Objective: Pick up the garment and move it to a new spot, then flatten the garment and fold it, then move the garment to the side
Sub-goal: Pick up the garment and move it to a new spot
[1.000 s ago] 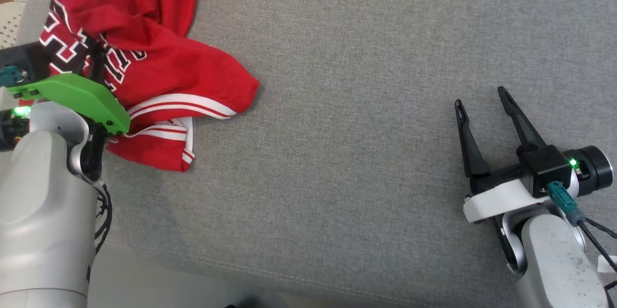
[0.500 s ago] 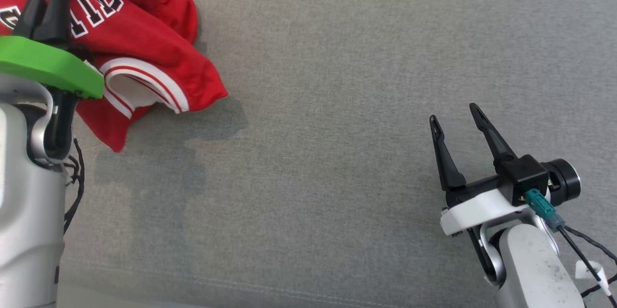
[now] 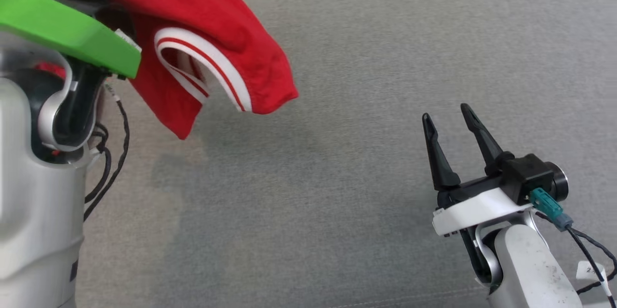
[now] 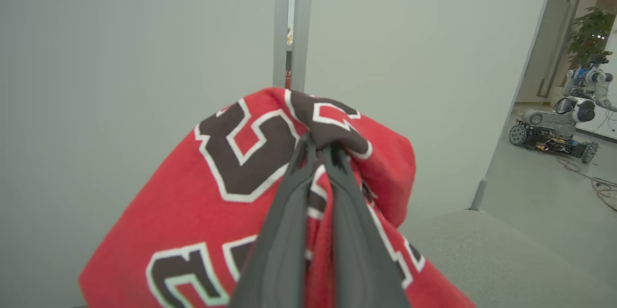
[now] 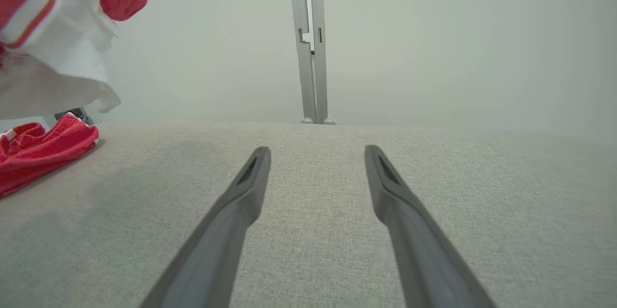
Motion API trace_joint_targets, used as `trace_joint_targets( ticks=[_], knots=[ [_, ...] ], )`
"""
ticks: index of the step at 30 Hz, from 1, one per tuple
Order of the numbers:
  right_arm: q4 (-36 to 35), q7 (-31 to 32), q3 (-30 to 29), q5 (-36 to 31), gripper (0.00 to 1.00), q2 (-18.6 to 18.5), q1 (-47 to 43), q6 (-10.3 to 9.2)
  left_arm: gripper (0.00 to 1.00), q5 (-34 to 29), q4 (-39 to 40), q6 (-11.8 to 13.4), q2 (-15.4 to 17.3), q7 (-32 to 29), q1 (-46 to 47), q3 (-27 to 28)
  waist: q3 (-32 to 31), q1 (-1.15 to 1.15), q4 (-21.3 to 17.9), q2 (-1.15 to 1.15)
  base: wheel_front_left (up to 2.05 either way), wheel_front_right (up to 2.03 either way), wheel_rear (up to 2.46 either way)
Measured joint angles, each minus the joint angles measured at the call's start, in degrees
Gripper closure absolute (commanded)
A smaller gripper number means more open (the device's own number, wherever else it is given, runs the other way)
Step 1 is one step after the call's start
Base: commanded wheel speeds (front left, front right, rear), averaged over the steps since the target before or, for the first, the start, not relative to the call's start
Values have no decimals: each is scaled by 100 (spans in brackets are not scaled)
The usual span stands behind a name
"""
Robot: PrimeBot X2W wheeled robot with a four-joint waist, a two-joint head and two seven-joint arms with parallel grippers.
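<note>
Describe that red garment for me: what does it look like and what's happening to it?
The garment is a red jersey of soft cloth, with big dark letters outlined in white and a white, red-striped band round an opening. It hangs bunched from the left gripper, which is shut on a fold in the lettering, above the grey surface. In the right wrist view a red end seems to rest on that surface.

We see the garment (image 3: 212, 19), a red jersey with black letters (image 4: 246, 154) outlined in white and a white-and-red striped armhole band (image 3: 212, 60). It hangs bunched and crumpled, lifted off the grey surface (image 3: 385, 81), its lowest corner pointing down above its shadow. The left gripper (image 4: 319, 146) pinches a fold at the lettering, with cloth draping around its fingers.
</note>
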State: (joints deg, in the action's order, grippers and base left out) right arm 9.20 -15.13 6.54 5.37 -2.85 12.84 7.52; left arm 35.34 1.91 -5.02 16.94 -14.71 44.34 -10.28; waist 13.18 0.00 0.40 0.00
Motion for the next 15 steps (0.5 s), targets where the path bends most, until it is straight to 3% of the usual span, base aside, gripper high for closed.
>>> trace_joint_targets(
  ticks=[8, 15],
  knots=[
    [-189, 0, -148, 375, 0, -5, 121, 0, 100, 91, -259, -10, -408, -132, 150, -478, 20, 0, -957, 0, 0, 0, 0],
    [-215, 0, -33, 530, 0, -4, 137, 0, 100, 8, -1068, -98, -679, 253, -23, -882, 157, 0, -1654, 0, 0, 0, 0]
  ],
)
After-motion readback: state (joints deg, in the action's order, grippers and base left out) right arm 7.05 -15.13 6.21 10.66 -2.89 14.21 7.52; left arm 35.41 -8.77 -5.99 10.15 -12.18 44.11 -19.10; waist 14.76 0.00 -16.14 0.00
